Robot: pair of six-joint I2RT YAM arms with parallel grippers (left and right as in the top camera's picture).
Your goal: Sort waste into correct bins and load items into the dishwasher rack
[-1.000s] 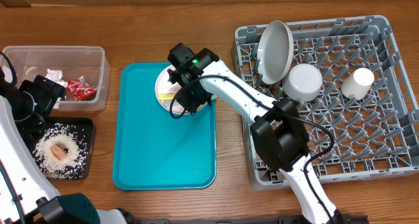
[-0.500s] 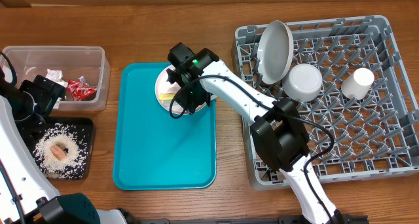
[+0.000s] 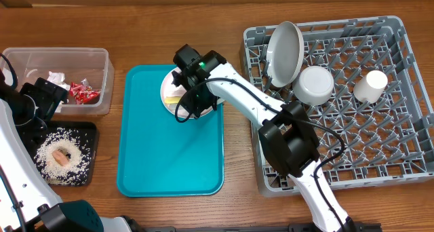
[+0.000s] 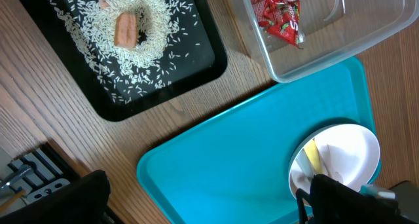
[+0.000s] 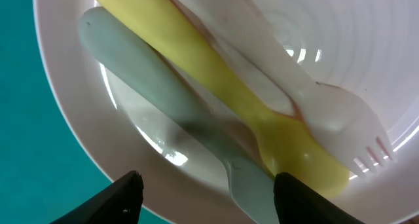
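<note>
The pinkish-white plate [image 3: 171, 91] lies at the top of the teal tray and holds a yellow utensil [image 5: 216, 80], a pale grey-green utensil [image 5: 163, 112] and a white fork [image 5: 327, 112]. My right gripper [image 5: 206, 198] is open, low over the plate, its fingertips on either side of the pale utensil's blade. It also shows in the overhead view [image 3: 190, 103]. My left gripper [image 4: 203, 204] is open and empty at the far left. The grey rack [image 3: 407, 123] holds the grey plate [image 3: 285, 52], white bowl [image 3: 313, 85] and white cup [image 3: 370, 85].
The clear tub [image 3: 102, 62] holds red wrappers [image 3: 83, 91] and a crumpled napkin. The black tray [image 3: 91, 133] holds rice [image 3: 47, 157] and the orange food square [image 3: 64, 156]. The teal tray [image 3: 169, 157] lies between the bins and the rack.
</note>
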